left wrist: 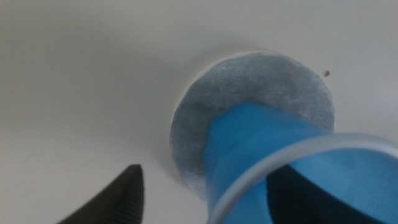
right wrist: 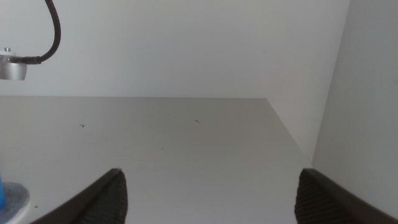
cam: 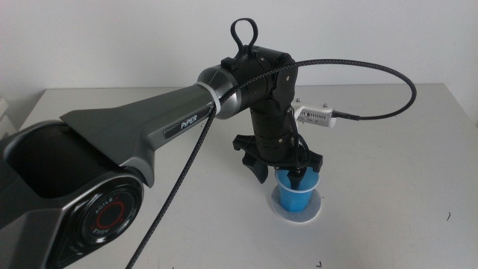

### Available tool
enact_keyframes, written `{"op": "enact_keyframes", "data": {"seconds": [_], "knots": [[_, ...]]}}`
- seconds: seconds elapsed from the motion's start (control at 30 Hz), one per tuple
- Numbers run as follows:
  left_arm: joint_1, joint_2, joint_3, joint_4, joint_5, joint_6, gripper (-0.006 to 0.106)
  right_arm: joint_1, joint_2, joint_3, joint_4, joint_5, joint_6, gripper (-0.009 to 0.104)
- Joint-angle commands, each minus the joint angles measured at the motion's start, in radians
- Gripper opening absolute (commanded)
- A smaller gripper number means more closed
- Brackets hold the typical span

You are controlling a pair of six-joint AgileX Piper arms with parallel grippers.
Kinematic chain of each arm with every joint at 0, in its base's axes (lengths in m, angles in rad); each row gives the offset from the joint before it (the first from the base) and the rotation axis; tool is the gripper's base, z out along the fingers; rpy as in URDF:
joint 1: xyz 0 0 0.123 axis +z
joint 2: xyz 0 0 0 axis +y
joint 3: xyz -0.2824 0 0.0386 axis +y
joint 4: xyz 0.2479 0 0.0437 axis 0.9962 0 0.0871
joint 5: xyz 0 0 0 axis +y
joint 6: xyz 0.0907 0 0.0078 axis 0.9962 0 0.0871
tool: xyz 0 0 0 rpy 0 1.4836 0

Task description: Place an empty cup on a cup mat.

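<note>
The blue cup (cam: 295, 198) stands upright on the grey speckled cup mat (cam: 314, 212), right of the table's middle. My left gripper (cam: 278, 176) reaches down over it, open. One finger hangs inside the cup. The other finger (left wrist: 118, 202) is outside, apart from the cup wall. In the left wrist view the cup (left wrist: 261, 137) covers the near part of the mat (left wrist: 249, 81); it looks empty apart from the finger. My right gripper (right wrist: 211, 193) is open and empty, out of the middle view. Its view shows slivers of the cup (right wrist: 1, 193) and mat (right wrist: 15, 200).
The left arm's dark body crosses the table (cam: 388, 149) from the left. Its braided cable (cam: 373, 71) arcs to a white camera box (cam: 317, 116) above the cup. A white wall stands behind the table.
</note>
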Motion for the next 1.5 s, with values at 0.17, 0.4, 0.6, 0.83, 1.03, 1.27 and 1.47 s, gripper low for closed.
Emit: {"op": "enact_keyframes", "data": {"seconds": [0.17,0.4,0.6,0.83,1.03,1.27,1.47], "knots": [[0.004,-0.129,-0.036,-0.011,0.086,0.095,0.105,0.002,-0.019,-0.012,-0.009,-0.078,-0.008,0.094],[0.004,-0.266,-0.036,0.032,0.086,0.131,0.105,0.002,-0.019,-0.012,-0.009,-0.078,-0.008,0.094],[0.004,-0.435,-0.036,0.245,0.086,0.075,0.105,0.002,-0.019,-0.012,-0.009,-0.078,-0.008,0.094],[0.003,-0.593,-0.036,0.471,0.086,0.073,0.105,0.002,-0.019,-0.012,-0.009,-0.078,-0.008,0.094],[0.003,-0.697,-0.034,0.535,0.086,0.086,0.105,0.002,-0.019,-0.012,-0.009,-0.078,-0.008,0.094],[0.003,-0.899,0.086,0.62,0.086,0.083,0.105,0.002,-0.019,-0.012,-0.009,-0.078,-0.008,0.094],[0.088,-1.077,0.319,0.649,0.032,0.011,0.105,0.002,-0.019,-0.012,-0.009,-0.078,-0.008,0.094]]}}
